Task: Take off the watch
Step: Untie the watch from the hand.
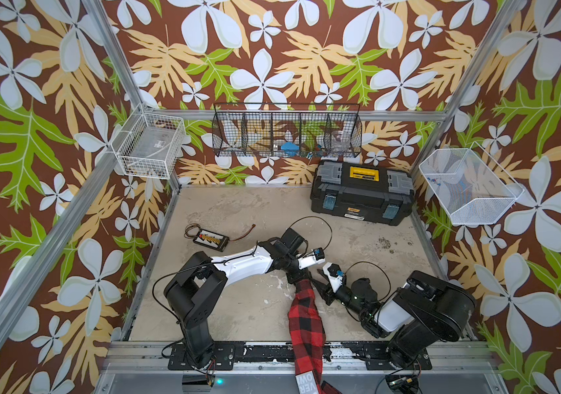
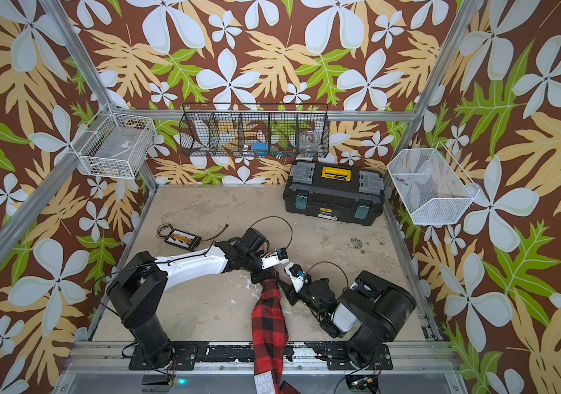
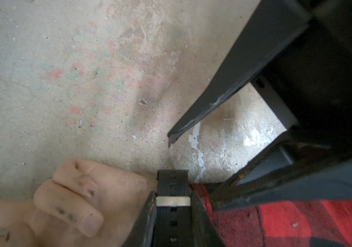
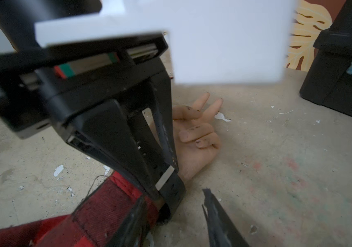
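Scuffed, paint-flecked grey worktop [image 1: 238, 307] runs from the metal rail [image 1: 129, 354] at the front edge back to the flowered wallpaper [image 1: 272, 51]. Nearest us, in both top views, a red-and-black plaid sleeve [image 1: 306, 324] hangs over that rail and lies along the worktop between the two arm bases. From its cuff comes a flesh-toned mannequin limb [image 4: 192, 158], resting on the worktop, some of its smudged digits curled and two stretched out. The watch [image 3: 173, 181] sits around the wrist just past the cuff. We see only its black holed strap and a silver bar across it; the case is hidden from us. The left hand [image 3: 173, 194] reaches down onto the wrist and is clamped on the strap, one finger pressed to each edge beside the silver bar. The right hand [image 4: 174, 193] lies low beside the same wrist with its jaws apart, one finger over the sleeve cuff and its partner above bare worktop on the strap's other side. We cannot tell whether either finger touches the strap. In the top views both hands cover the watch. Farther back, toward the left arm's side, a flat black-and-white board [image 1: 211, 238] with yellow connectors and loose wires lies on the worktop, well apart from the wrist. Against the back wall on the right arm's side stands a shut black toolbox [image 1: 362, 194] with a yellow handle. Above it a black wire basket [image 1: 287, 112] hangs on the back frame, a white wire basket [image 1: 149, 146] on one side and a white mesh basket [image 1: 470, 187] opposite.
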Available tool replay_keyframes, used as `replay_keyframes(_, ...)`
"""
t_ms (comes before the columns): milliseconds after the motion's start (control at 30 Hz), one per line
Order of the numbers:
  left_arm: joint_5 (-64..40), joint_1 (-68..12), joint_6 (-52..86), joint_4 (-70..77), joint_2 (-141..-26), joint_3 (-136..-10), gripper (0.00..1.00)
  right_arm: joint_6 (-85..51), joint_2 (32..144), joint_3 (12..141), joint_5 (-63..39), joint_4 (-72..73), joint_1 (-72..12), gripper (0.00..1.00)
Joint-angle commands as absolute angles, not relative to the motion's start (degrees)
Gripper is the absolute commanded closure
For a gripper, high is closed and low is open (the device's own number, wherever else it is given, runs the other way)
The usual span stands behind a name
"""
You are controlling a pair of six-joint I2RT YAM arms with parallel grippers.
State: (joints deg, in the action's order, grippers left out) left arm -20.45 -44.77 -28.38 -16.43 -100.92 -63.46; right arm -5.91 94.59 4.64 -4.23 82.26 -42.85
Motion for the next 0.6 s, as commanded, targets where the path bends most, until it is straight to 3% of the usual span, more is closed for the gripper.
replay_keyframes(0,-19.07,-44.61,-28.41,-18.77,-101.07,-63.45,0.80,-6.84,96.41,5.11,-3.37,85.98,-43.02,0.56)
replay_keyframes(567,-19.40,-44.52,-28.28,-19.03,-100.37,-63.15,0.80,-6.44,104.40,7.57,-3.58,93.13,-44.70,0.61)
